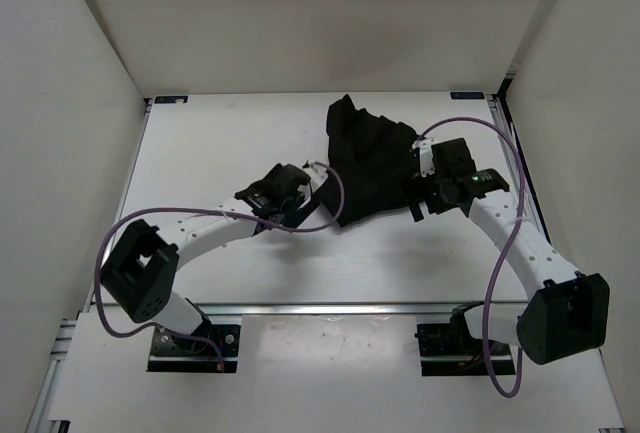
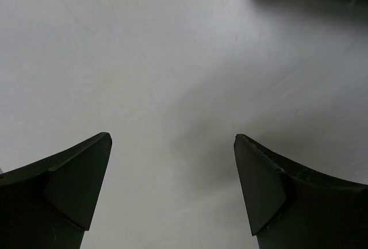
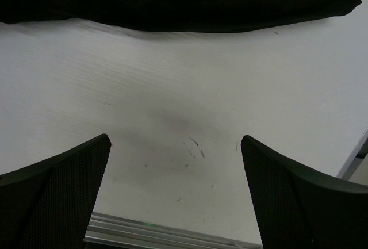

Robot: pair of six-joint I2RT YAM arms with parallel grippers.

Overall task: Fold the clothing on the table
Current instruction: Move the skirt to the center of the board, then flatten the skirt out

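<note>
Seen from above: the clothing (image 1: 372, 161) lies in a black, bunched heap on the right half of the table (image 1: 230, 143), closer to the far edge than to the near one. Its long axis runs far to near. A pointed peak aims at the far wall, the widest part bulges right at mid-length, and a narrow tail tapers toward the near left. Ridges crease the upper surface.

My left gripper (image 2: 172, 140) hangs over bare white tabletop just left of that tail. Its fingers (image 2: 75, 180) are spread wide with nothing between them and are not touching the fabric. In my left wrist view only a dark edge cuts the top right corner, and I cannot tell whether it is cloth.

My right gripper (image 3: 175, 140) sits at the heap's right side. Its fingers (image 3: 63, 191) are also spread wide, with only scuffed tabletop in the gap. From my right wrist the garment fills the top of the view as a long black band. Its rounded lower edge lies flat on the table and narrows to a tip at the right, and the fingertips are clear of it. A metal rail (image 3: 161, 233) crosses the bottom of that view between the fingers
</note>
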